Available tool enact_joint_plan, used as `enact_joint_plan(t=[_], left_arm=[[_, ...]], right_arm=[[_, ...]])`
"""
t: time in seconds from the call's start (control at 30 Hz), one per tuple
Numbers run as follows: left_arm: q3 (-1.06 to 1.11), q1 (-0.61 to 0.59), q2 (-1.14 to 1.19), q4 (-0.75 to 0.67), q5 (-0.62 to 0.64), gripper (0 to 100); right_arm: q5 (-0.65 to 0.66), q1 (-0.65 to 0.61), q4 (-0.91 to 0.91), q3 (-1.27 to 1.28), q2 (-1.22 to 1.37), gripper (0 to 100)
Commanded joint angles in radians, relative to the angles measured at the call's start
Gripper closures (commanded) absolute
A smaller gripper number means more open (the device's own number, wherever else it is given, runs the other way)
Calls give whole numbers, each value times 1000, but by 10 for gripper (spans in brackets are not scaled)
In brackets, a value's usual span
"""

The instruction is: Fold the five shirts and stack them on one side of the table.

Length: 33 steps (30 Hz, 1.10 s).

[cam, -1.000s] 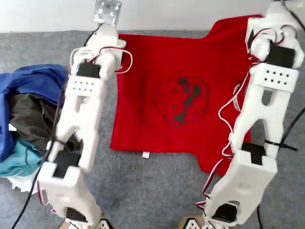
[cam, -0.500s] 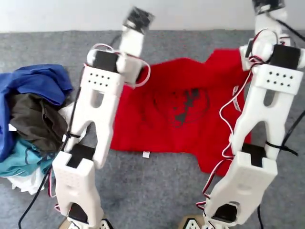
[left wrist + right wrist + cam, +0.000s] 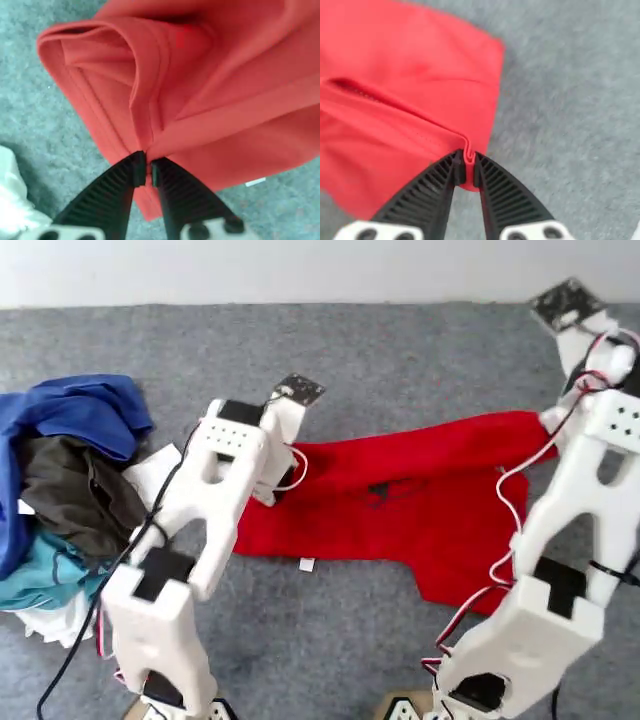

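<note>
The red shirt [image 3: 400, 502] lies across the middle of the table between my two arms, doubled over on itself into a low band. One sleeve sticks out toward my bases on the right side. A dark print [image 3: 385, 490] shows on its lower layer, and a small white tag [image 3: 307, 563] pokes out of the near hem.

My left gripper [image 3: 145, 171] is pinched tight on a bunched fold of the red cloth at the shirt's left end. The seamed layers curl away just beyond the fingertips. My right gripper [image 3: 467, 166] is likewise clamped on a thin ridge of red fabric at the shirt's right end, with grey surface beside it.

Well to the left, at the table's edge, sits a loose heap of other clothes [image 3: 60, 490], unfolded. In it I count four pieces by colour: a blue one [image 3: 85, 412] on the far side, a dark one [image 3: 70, 488] in the middle, a teal one [image 3: 35, 575] nearer, and a white one [image 3: 55, 622] at the near edge. With the single red shirt that makes five garments, and I have two arms and two grippers.

The table [image 3: 400, 360] is covered in a rough grey felt-like mat. A plain white wall [image 3: 300, 270] runs along its far side.
</note>
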Motion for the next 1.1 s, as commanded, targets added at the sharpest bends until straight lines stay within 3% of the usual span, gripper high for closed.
enact_joint_plan(t=[0.0,0.27,0.4,0.5,0.77,1.07], left_arm=[[171,11,-209,-109,-20,987],[509,-25,-493,-249,9,987],[648,-29,-497,-425,12,987],[676,-20,-436,-482,12,987],[549,-94,-288,-368,46,987],[547,-81,-284,-348,48,987]], right_arm=[[49,16,36,140,-142,990],[63,59,-30,529,-346,990],[112,111,-113,766,-438,990],[114,159,-223,931,-487,990],[153,231,-412,1263,-532,990],[153,252,-487,1363,-524,990]])
